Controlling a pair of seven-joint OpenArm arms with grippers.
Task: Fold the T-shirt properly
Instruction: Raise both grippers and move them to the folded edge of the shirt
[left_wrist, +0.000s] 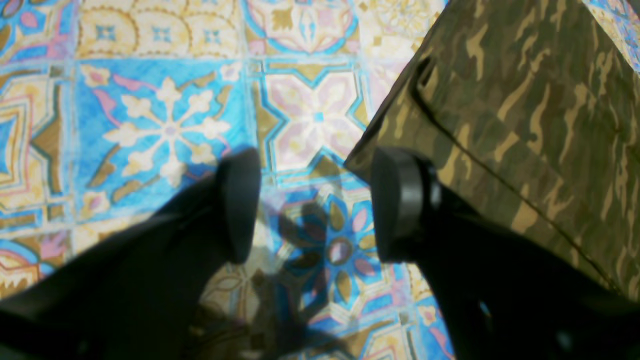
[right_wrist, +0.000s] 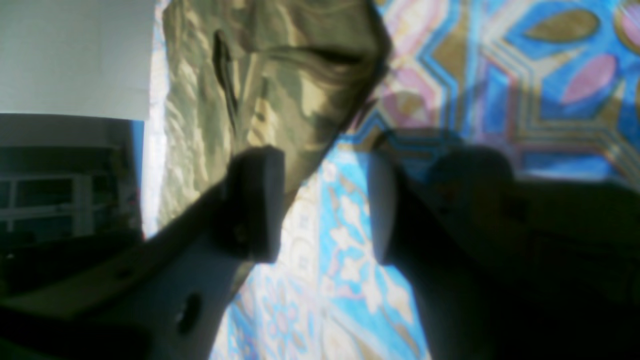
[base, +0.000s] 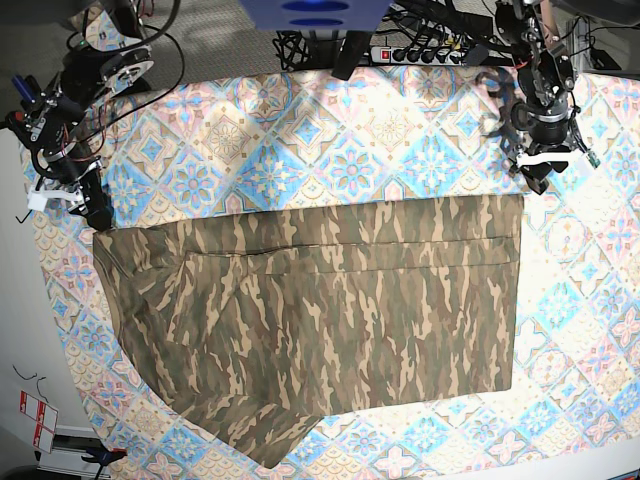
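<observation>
**Ana:** Black fingers fill the bottom of both wrist views. Biggest thing first, though: the tablecloth (base: 350, 150) covers the whole table, and the T-shirt (base: 330, 310) lies spread across its middle, with the top edge folded down into a long band and a sleeve sticking out at seven o'clock.

**Ben:** And the arms?

**Ana:** In the base view, the right gripper (base: 97, 215) sits at the shirt's ten o'clock corner and the left gripper (base: 535, 172) just off its two o'clock corner. In the wrist views, the right gripper (right_wrist: 325, 205) has jaws apart, one finger overlapping the cloth but nothing clamped between them. The left gripper (left_wrist: 315, 205) is also apart, with only tablecloth in the gap and the shirt's corner by one finger.

**Ben:** What might go wrong?

**Ana:** I'd judge the folded band could spring open or skew if a finger drags the fabric on lifting away. A low pinch might also catch the tablecloth along with the shirt.

**Ben:** Anything unclear?

**Ana:** Collar and label are hidden. The right wrist view is blurred and shadowed, so whether that finger touches the cloth, I cannot tell.
</observation>
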